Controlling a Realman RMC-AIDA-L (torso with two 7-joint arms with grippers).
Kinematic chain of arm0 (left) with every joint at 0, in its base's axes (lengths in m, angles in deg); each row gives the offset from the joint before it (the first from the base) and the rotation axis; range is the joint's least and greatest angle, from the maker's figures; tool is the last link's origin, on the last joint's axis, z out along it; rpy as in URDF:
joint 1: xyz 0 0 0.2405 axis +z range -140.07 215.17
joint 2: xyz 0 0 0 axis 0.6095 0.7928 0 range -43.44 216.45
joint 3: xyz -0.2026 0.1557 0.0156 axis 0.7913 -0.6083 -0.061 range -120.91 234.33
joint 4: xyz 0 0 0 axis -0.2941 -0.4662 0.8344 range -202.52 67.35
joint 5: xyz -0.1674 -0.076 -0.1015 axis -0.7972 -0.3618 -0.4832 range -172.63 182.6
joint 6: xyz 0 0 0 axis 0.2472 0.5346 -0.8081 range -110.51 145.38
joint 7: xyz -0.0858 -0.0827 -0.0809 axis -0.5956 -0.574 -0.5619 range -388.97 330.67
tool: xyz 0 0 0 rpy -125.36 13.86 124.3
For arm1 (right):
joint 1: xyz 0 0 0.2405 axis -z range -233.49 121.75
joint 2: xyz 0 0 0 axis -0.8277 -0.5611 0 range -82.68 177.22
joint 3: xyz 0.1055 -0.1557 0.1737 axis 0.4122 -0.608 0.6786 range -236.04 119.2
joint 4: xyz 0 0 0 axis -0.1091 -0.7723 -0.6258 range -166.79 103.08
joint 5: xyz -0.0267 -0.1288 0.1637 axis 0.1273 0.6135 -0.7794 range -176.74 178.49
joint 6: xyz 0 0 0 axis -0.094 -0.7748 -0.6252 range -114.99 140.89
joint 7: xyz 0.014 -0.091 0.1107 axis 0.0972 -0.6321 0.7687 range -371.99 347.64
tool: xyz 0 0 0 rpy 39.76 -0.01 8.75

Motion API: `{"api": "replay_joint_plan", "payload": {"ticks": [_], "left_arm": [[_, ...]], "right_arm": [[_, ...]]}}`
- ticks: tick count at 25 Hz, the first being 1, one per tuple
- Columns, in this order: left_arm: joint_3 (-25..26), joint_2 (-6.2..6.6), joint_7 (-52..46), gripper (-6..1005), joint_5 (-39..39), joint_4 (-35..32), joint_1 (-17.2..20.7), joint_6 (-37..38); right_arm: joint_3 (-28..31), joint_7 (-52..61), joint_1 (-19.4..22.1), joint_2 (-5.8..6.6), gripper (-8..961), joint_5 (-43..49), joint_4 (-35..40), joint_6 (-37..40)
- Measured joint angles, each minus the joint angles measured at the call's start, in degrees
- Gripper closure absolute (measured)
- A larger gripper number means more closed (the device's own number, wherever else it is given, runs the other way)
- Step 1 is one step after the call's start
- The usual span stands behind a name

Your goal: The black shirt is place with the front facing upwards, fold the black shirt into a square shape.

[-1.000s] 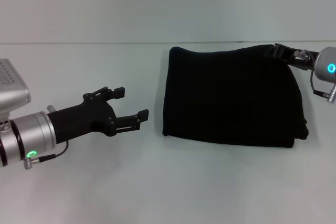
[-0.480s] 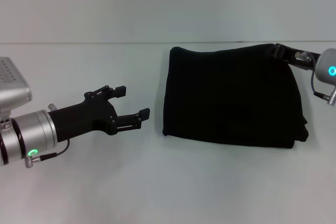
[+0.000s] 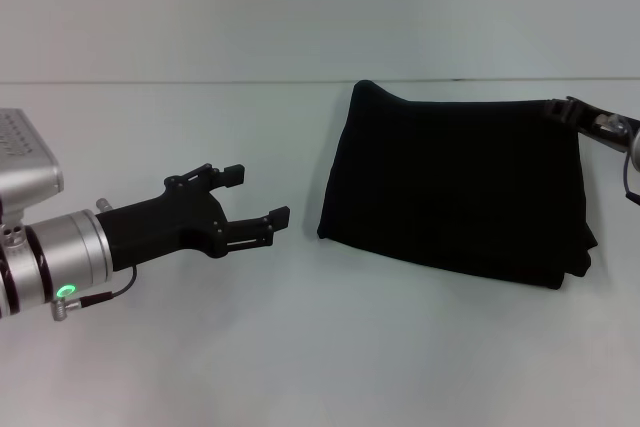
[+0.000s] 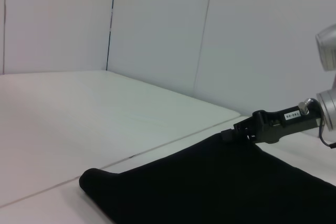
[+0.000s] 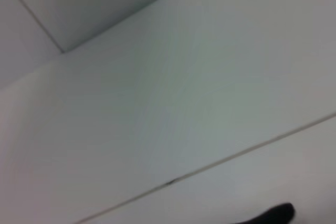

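The black shirt [image 3: 455, 187] lies folded into a rough rectangle on the white table, right of centre. No lettering or neck label shows. My right gripper [image 3: 568, 110] is at the shirt's far right corner and is shut on the cloth there. The left wrist view shows the same grip [image 4: 233, 135] on the shirt [image 4: 210, 187]. My left gripper [image 3: 260, 194] is open and empty, hovering just left of the shirt's left edge and not touching it.
The white table [image 3: 300, 347] has a seam just behind the shirt. Part of my body's grey casing [image 3: 25, 157] shows at the left edge.
My right gripper has moved right with the far corner, dragging the shirt to the right. The shirt's far left corner has shifted right. The left gripper has barely moved.
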Motion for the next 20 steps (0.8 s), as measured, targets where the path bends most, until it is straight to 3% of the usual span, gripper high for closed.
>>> {"api": "replay_joint_plan", "payload": {"ticks": [4,9,14,20], "left_arm": [[0.16,0.00,-1.11,50,-0.74,0.01,-0.05,0.45],[0.15,0.05,-4.91,50,-2.40,-0.17,-0.11,0.66],[0.39,0.09,-8.51,51,-4.14,-0.22,-0.17,1.06],[0.28,0.00,-10.46,51,-5.82,0.52,-0.14,1.41]], "right_arm": [[0.00,-2.21,2.35,-0.39,753,-5.33,1.75,1.56],[0.06,-6.09,7.10,0.14,500,-14.42,2.66,5.44],[3.39,-17.33,12.85,0.24,255,-24.90,3.19,11.72],[7.65,-39.17,16.75,0.18,250,-30.00,2.73,29.70]]}}
